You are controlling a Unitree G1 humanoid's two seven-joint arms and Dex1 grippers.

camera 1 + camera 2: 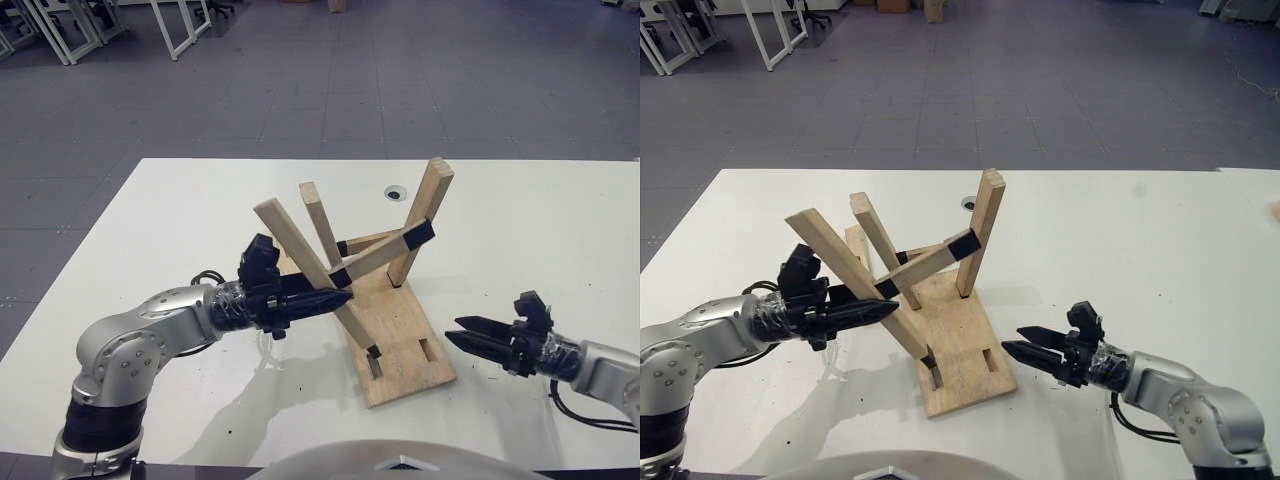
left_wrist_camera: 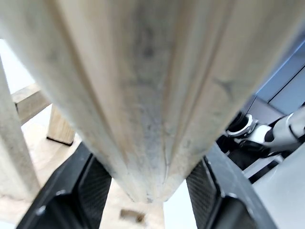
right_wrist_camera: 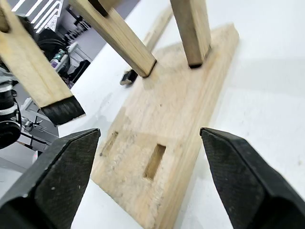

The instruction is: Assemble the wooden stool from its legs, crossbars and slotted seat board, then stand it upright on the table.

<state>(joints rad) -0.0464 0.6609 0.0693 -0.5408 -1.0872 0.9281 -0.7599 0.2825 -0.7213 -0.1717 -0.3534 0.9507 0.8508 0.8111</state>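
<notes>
The seat board (image 1: 405, 322) lies flat on the white bench (image 1: 150, 220), slots up, approx. mid-bench. Two legs rise from it and a third, the near leg, is held above its slot, none plumb. The near leg (image 1: 295, 245) leans hard toward the robot's left, the middle leg (image 1: 320, 220) leans less, and the far leg (image 1: 425, 215) tips to the right. A crossbar (image 1: 385, 253) with black end caps juts from the near leg, its other end free.

The left gripper (image 1: 335, 298) has its fingers (image 2: 93, 183) closed on the near leg, roughly halfway up. In the left wrist view the wood sits between both pads. The right gripper (image 1: 455, 332) hovers low just beside the board's near right corner. Its fingers (image 3: 57, 176) are spread wide and hold nothing. An empty slot (image 3: 155, 161) shows between them.

Handling, as a judgement:
- The parts look like dry softwood, so stiff, fairly light and not fragile.
- The bare grain should give the pads decent friction.
- The weak point is prob. the joints. With the legs leaning this much the fits look loose, so the frame may rack or pop out if it is pulled sideways.
- A leg is best held mid-length across its flat faces, w/ the push going along the leg's axis into the slot.
- The board offers only thin edges while it lies flat, so pressing it down or pinching a long edge looks more workable than lifting it.
</notes>
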